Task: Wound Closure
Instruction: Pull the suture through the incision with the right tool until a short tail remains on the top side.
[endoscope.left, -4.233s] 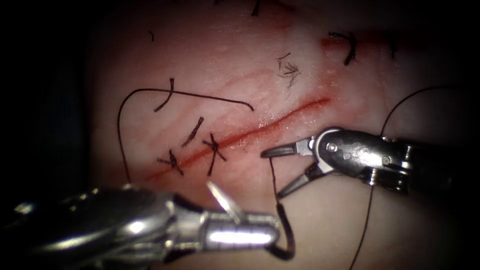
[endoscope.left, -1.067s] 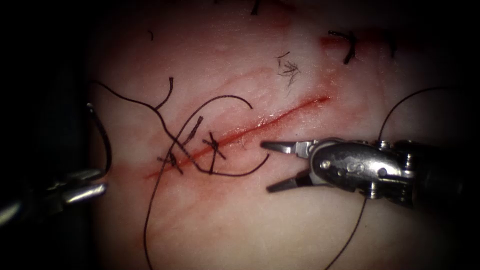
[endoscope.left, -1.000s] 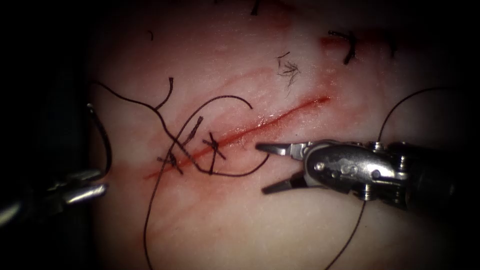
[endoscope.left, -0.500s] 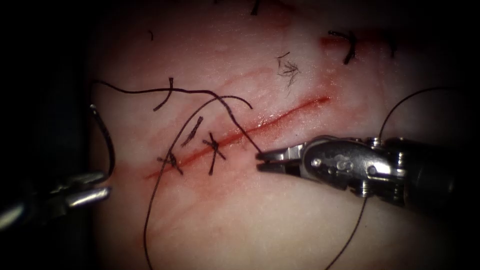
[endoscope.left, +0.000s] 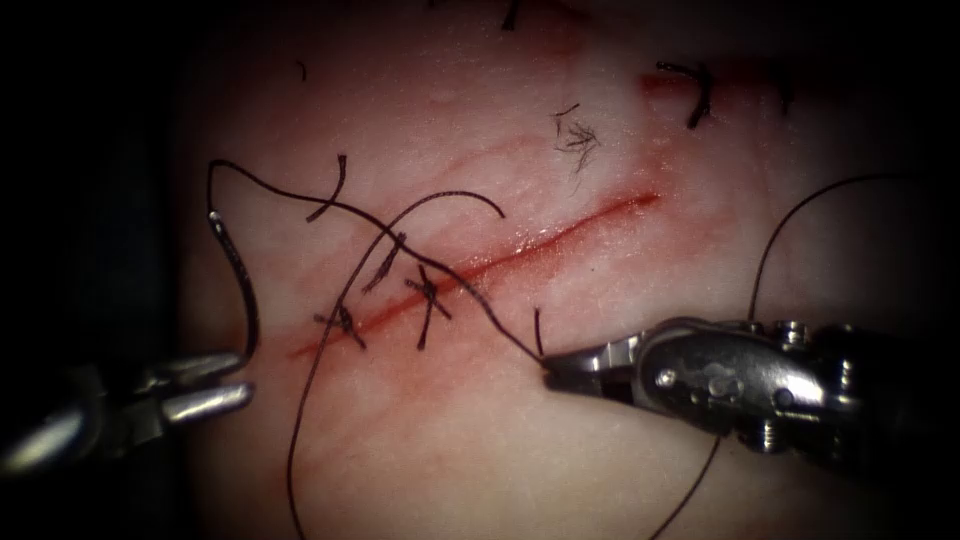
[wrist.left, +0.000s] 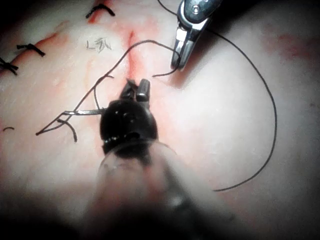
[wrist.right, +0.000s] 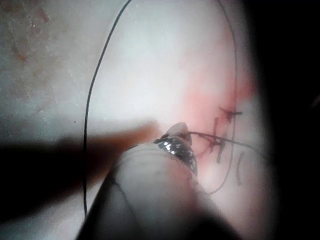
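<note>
Beside the red slanting cut (endoscope.left: 480, 268), our steel right tool (endoscope.left: 560, 375) should grip the thin black thread (endoscope.left: 470, 290) firmly, while our left tool (endoscope.left: 225, 385) pinches the dark curved needle (endoscope.left: 238, 280) near its end, clear of tissue.

Thread (endoscope.left: 330, 330) and apparently cut ends (endoscope.left: 577, 138) lie on the tissue (endoscope.left: 480, 440).

The right tool (wrist.right: 176, 134) points along its shaft toward the tissue (wrist.right: 160, 60), its tip seemingly meeting a strand of thread (wrist.right: 210, 136). Beyond the tip, dark stitches (wrist.right: 220, 145) cross a reddened patch. Another strand curves across the pale tissue beside the shaft.
</note>
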